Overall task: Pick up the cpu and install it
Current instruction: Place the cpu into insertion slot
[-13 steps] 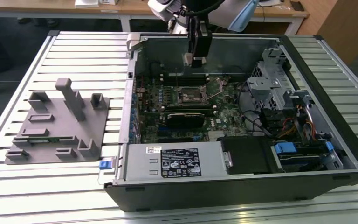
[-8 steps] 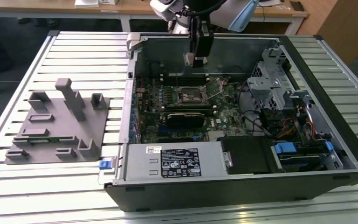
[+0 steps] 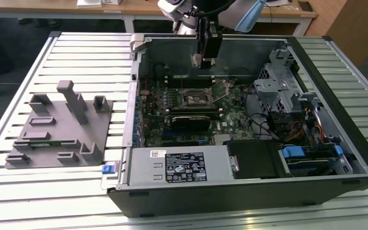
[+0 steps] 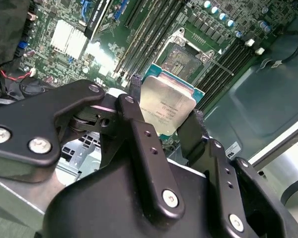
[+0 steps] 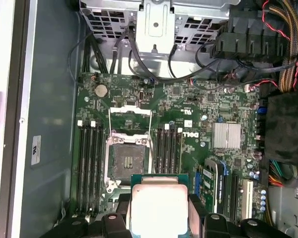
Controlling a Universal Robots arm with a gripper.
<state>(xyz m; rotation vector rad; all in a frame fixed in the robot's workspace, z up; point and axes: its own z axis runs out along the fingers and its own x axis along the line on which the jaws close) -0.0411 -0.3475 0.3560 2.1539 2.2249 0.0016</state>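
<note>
between the two black fingers of the gripper, in the second wrist view, sits the cpu: a small flat square with a pale silvery metal top carrying fine print, edged by a thin green border. the fingers pinch it by two opposite edges. it hangs in the air above the green motherboard, apart from it and close beside the dark socket, whose metal frame stands open with a thin lever alongside. in the exterior view the arm reaches straight down into the open computer case, the gripper pointing downward, clear of the board. on the slatted table, at the exterior view's left, a grey plastic fixture lies well apart from the case.
</note>
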